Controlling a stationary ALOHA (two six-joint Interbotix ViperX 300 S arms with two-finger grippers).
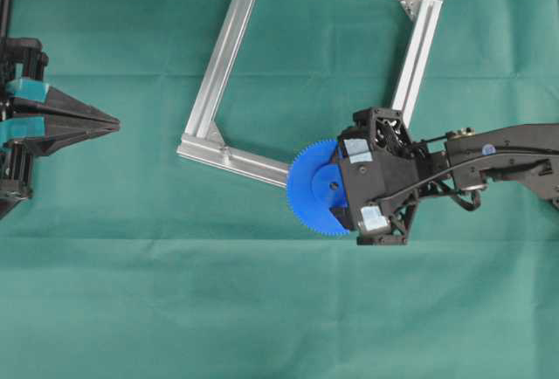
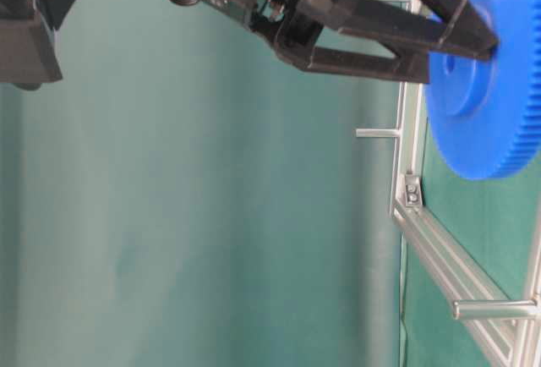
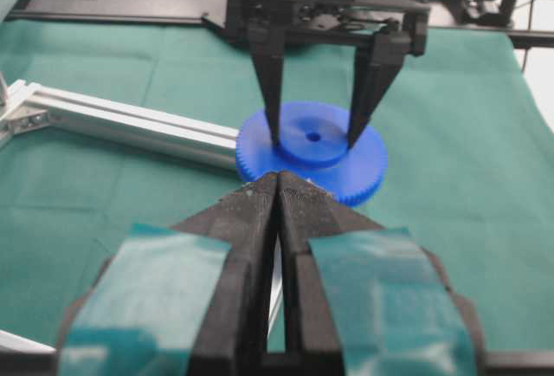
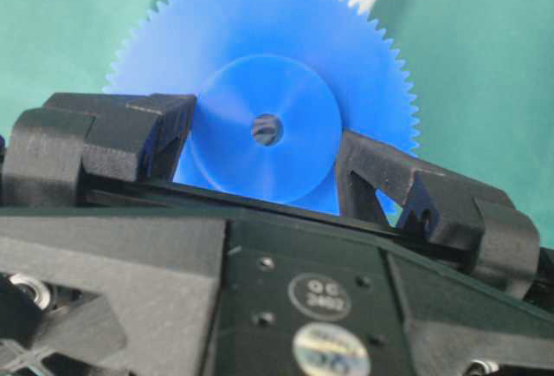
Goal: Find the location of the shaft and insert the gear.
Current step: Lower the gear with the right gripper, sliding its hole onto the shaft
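- Left pincer (image 3: 277, 187): tips pressed together, holding nothing, parked at the left edge of the green-covered surface (image 1: 131, 300).
- Right pincer (image 4: 264, 146): fingers clamped on the raised hub of the gear (image 1: 313, 189).
- Gear position: over the lower right corner of the aluminium frame (image 1: 229, 43), overlapping its bar end.

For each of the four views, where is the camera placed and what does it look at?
Overhead: above the cloth, looking down on frame, gear, both arms.
Table-level: low and turned sideways, seeing the right gripper holding the gear.
Left wrist: behind the shut left gripper, facing the right gripper.
Right wrist: behind its fingers, facing the gear hub.
All four show the gear.
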